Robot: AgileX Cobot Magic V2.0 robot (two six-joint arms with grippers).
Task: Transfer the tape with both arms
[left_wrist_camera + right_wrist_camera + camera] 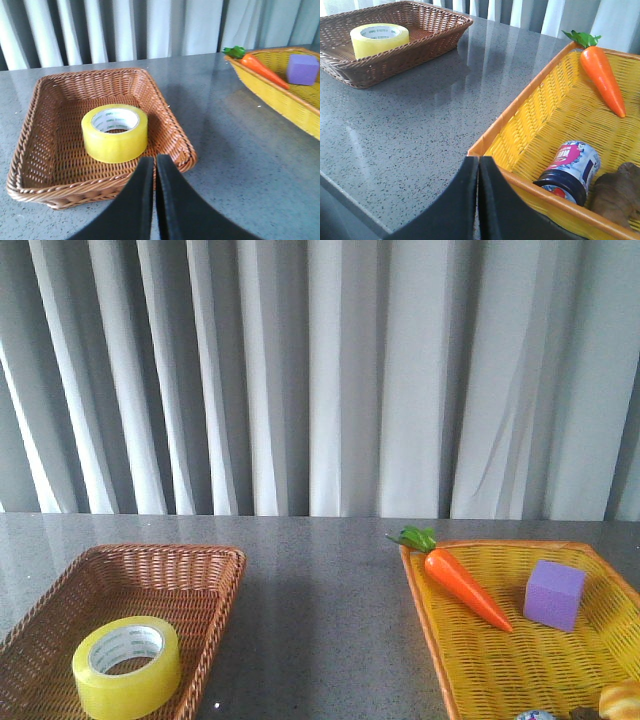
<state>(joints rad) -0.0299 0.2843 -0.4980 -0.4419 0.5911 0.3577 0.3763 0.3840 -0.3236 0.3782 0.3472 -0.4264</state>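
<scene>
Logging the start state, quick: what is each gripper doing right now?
Left gripper: closed, holding nothing; the tape sits in its basket.
Right gripper: closed, holding nothing.

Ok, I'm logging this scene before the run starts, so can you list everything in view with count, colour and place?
tape: one, translucent yellow with white core, lying flat in the brown basket
brown basket: one, brown wicker, table's left side
yellow basket: one, yellow with orange rim, table's right side
carrot: one, orange with green top, in the yellow basket by its left rim
cube: one, purple, in the yellow basket
jar: one, dark lid, printed label, on its side in the yellow basket
brownish item: one, beside the jar, unclear
table: one, grey speckled
left pincer: black, shut, near the brown basket
right pincer: black, shut, by the yellow basket's rim
</scene>
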